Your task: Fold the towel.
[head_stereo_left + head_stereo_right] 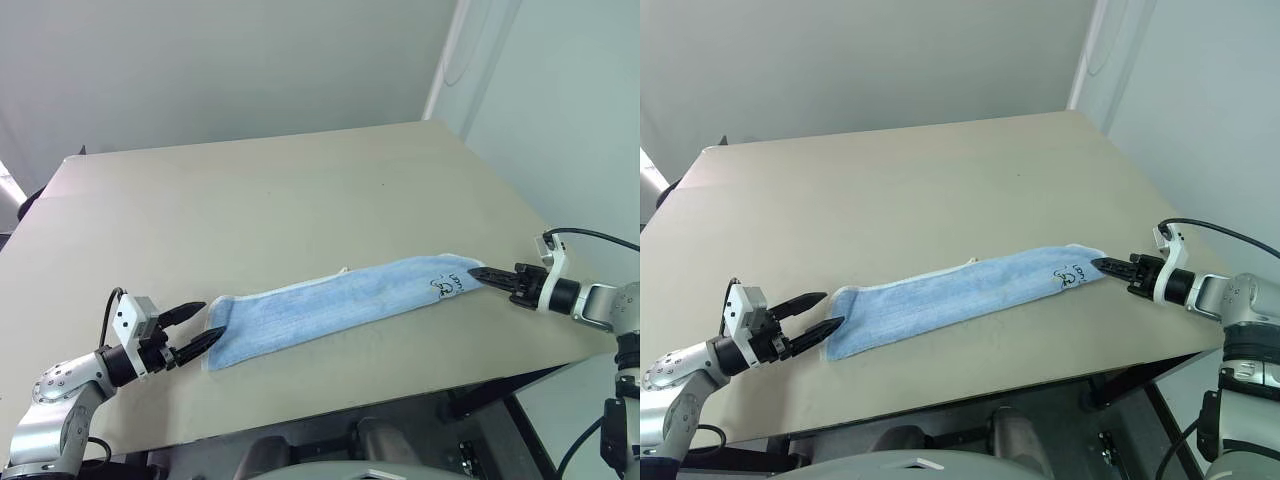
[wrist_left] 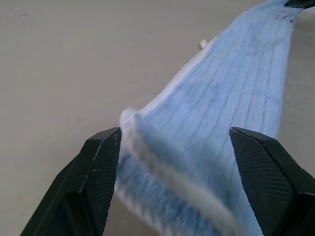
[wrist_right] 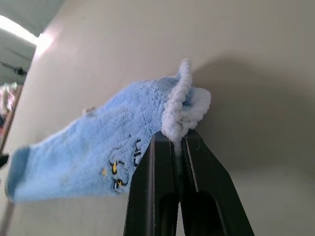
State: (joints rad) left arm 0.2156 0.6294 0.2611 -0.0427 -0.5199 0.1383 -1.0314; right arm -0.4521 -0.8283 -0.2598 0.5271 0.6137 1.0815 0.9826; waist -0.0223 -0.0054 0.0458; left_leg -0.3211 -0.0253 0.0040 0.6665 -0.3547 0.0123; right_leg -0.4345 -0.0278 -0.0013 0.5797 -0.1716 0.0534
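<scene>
Lying on the tan table (image 1: 300, 200) is the towel (image 1: 340, 300), folded into a long blue strip that runs slantwise near the front edge. The right gripper (image 1: 480, 273) pinches the strip's right end, its two black fingers shut tight on the white edging, right beside the small dark logo (image 1: 447, 284). The left gripper (image 1: 205, 324) sits at the strip's left end. Its fingers (image 2: 98, 172) are spread wide apart, with the towel's end lying between them, not squeezed.
</scene>
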